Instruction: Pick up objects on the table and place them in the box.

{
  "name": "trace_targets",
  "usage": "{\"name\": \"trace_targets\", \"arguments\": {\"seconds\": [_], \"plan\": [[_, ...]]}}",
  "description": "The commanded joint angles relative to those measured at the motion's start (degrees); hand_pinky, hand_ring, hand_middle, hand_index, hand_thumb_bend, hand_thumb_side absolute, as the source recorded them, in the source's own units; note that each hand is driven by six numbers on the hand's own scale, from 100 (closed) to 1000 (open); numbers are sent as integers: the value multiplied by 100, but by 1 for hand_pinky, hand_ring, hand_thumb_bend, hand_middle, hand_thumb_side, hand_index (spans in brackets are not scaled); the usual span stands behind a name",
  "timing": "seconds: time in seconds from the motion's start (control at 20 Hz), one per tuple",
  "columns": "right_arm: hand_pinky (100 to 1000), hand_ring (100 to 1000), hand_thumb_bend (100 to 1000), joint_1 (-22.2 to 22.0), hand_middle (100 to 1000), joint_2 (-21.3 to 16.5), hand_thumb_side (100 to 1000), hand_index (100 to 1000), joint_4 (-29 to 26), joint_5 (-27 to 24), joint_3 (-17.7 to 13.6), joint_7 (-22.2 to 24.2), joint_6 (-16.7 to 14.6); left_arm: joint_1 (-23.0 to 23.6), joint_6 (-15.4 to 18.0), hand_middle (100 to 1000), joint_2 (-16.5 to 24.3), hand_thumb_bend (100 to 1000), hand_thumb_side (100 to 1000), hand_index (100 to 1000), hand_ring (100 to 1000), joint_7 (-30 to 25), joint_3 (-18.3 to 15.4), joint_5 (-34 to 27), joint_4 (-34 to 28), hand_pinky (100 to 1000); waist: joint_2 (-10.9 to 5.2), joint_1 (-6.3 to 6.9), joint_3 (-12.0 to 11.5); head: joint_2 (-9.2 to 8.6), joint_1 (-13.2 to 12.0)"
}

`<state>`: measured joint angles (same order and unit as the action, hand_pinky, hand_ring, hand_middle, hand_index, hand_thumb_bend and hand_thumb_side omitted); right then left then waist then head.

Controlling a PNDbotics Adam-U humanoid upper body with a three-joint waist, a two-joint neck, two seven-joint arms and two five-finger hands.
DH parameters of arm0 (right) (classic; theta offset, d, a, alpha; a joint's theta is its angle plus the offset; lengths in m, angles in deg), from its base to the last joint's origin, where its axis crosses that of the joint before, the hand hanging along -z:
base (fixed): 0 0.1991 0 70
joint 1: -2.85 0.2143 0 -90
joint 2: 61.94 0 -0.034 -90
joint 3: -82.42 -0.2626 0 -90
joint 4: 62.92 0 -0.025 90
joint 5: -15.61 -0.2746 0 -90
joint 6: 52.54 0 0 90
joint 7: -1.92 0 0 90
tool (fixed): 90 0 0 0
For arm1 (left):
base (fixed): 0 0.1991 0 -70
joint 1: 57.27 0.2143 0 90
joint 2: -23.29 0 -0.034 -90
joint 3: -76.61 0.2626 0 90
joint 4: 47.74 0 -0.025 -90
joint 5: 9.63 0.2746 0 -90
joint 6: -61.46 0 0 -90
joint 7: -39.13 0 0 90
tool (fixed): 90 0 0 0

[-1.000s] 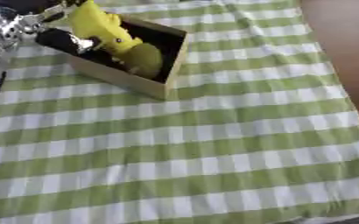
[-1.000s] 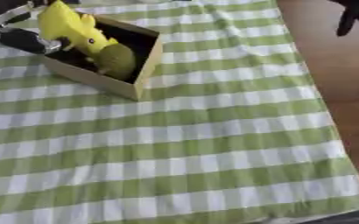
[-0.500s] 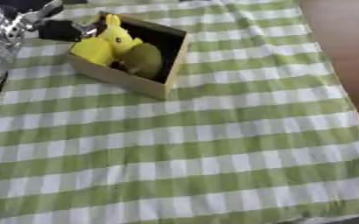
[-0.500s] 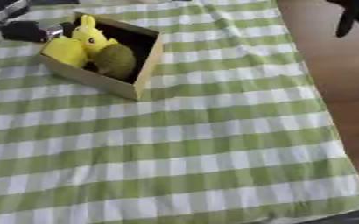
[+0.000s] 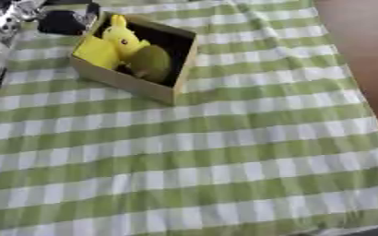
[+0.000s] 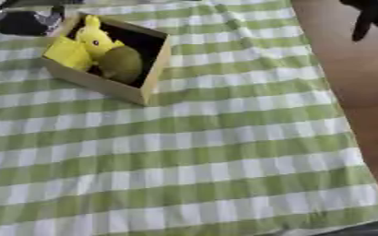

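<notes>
Cloth: green-and-white checked tablecloth [image 5: 224,161] fills the near and middle ground, nothing lying on it on the near side of the box; its near edge is cut off at the bottom of the view.
Floor: brown strip [image 6: 362,92] to the right of the box, beyond the cloth's edge.
Box: open cardboard box [image 5: 136,85] at the far left, set askew on the cloth, near wall facing the camera; its inside is dark and the bottom cannot be seen.
Yellow toy: yellow plush toy [image 5: 111,44] inside the box, left half, ears pointing away; its lower body is hidden by the box wall.
Green thing: rounded olive-green object [image 5: 152,62] inside the box, just right of the toy and touching it; what it is cannot be made out.
Left hand: black and silver hand [image 5: 59,20] just beyond the box's far left corner, blurred and partly cut off; I cannot tell how its fingers stand.
Right hand: dark shape [image 6: 374,16] well to the right of the box, over the floor, cut off by the top edge; finger state cannot be told.
</notes>
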<state>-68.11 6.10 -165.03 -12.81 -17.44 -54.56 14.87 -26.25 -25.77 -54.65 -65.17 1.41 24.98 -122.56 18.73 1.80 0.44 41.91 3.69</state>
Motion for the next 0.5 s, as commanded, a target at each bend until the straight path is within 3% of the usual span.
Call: {"name": "trace_targets", "arguments": {"seconds": [0.05,0.3,0.5], "plan": [[1000,1000,100,13,457,-131,523,896,-123,-57,-99,-83,-6,132,-361,763,591,100,485,894,872,114,-166,-1141,-1307,814,-126,-52,-26,37,38],[1000,1000,100,-2,461,-118,523,891,-237,-167,-148,-271,-22,911,-769,700,1194,100,564,858,800,722,-469,-2803,-3093,743,-178,-89,-85,30,63],[1000,1000,100,48,468,-74,523,885,-400,-319,-187,-518,-37,1538,-862,694,1437,100,577,860,786,1401,-757,-3753,-3881,731,-223,-138,-119,35,66]]}}
